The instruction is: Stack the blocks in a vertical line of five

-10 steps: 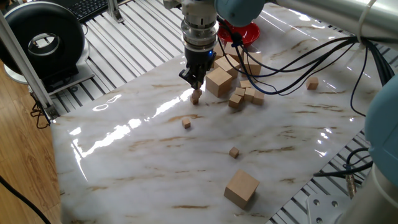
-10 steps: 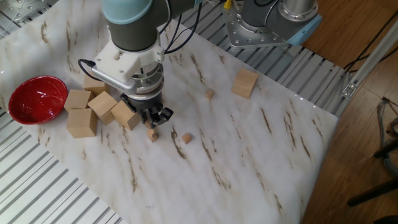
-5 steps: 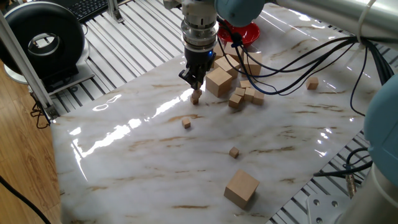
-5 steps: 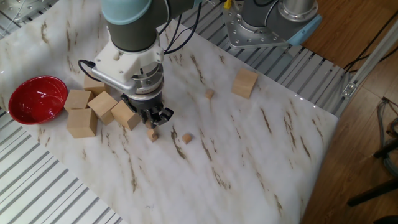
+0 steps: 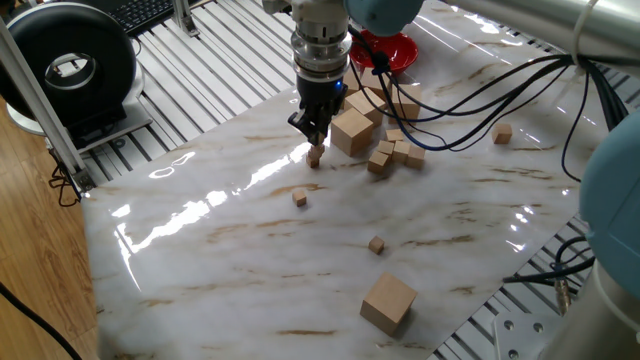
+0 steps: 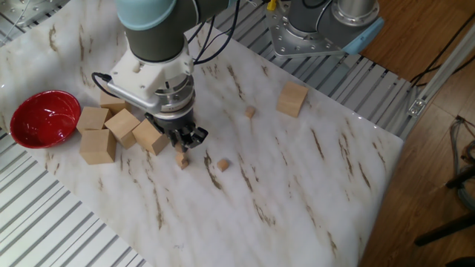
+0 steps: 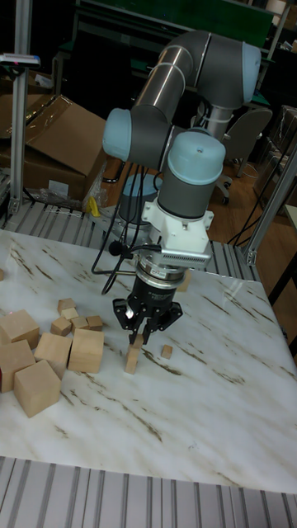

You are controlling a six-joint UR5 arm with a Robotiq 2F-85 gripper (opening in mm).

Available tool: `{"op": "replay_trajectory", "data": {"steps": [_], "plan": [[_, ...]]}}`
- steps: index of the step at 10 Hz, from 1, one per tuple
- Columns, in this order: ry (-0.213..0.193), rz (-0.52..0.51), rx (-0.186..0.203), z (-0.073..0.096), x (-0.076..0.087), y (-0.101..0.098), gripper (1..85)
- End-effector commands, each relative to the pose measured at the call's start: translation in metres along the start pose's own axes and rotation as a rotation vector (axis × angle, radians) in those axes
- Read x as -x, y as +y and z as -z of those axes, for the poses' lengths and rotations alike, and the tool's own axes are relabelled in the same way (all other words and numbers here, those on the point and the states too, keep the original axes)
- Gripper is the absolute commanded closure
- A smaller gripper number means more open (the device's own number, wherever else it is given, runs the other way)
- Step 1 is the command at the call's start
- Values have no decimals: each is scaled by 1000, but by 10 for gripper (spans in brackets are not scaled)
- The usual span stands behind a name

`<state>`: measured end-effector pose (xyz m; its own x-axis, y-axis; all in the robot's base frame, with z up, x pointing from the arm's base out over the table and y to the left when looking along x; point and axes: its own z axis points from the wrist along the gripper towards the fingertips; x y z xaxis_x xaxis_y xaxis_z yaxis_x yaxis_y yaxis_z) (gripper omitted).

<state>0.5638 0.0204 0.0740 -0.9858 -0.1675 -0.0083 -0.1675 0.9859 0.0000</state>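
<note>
Nothing has moved except a slight arm shift; gripper (image 5: 316, 137) stays narrowly closed on top tiny plain-wood cube (image 5: 316, 150) of a short stack (image 7: 133, 358) on glossy marble table (image 5: 250, 260)

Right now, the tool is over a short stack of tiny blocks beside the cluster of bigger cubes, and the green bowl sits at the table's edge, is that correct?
Almost: the bowl is red, not green, as the other fixed view shows. The rest holds: the tool is over a short stack of tiny blocks beside the cluster of bigger cubes, and the bowl sits at the table's edge.
</note>
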Motion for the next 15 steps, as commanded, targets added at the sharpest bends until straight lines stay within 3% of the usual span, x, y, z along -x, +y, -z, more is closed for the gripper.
{"op": "replay_trajectory", "data": {"steps": [1,6,15], "plan": [[14,-6,14,-2,-1,1,847],[72,-44,43,-3,-13,4,847],[83,-46,40,-4,-13,2,847]]}}
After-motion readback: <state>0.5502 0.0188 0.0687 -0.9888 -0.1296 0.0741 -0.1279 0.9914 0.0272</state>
